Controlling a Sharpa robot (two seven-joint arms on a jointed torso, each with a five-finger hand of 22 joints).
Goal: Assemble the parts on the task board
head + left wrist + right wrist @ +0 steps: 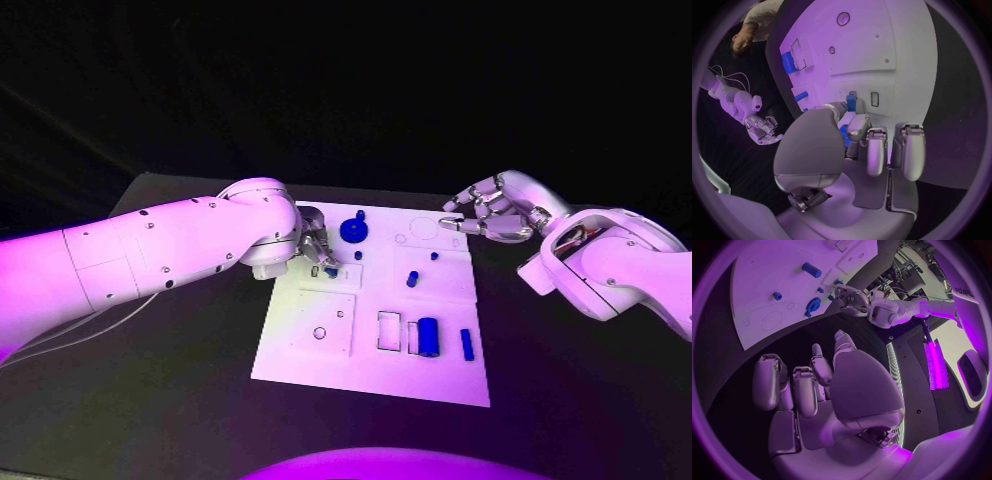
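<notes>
The white task board (310, 365) lies in the middle of the black table. My left hand (309, 248) hovers over its far left part and pinches a small blue part (844, 134) between thumb and a finger, beside a small rectangular slot (874, 98). A round blue part (353, 232) sits just beyond the hand. A short blue piece (413, 279) stands mid-board. Near the front right lie a blue cylinder (427, 332) and a slim blue bar (467, 343). My right hand (492, 214) hangs over the board's far right corner, fingers loosely bent and holding nothing.
Empty rectangular recesses (389, 330) lie beside the cylinder, and a square panel (323, 325) with small holes sits at the board's front left. Dark bare table (173, 400) surrounds the board. A white cable (87, 325) runs under my left arm.
</notes>
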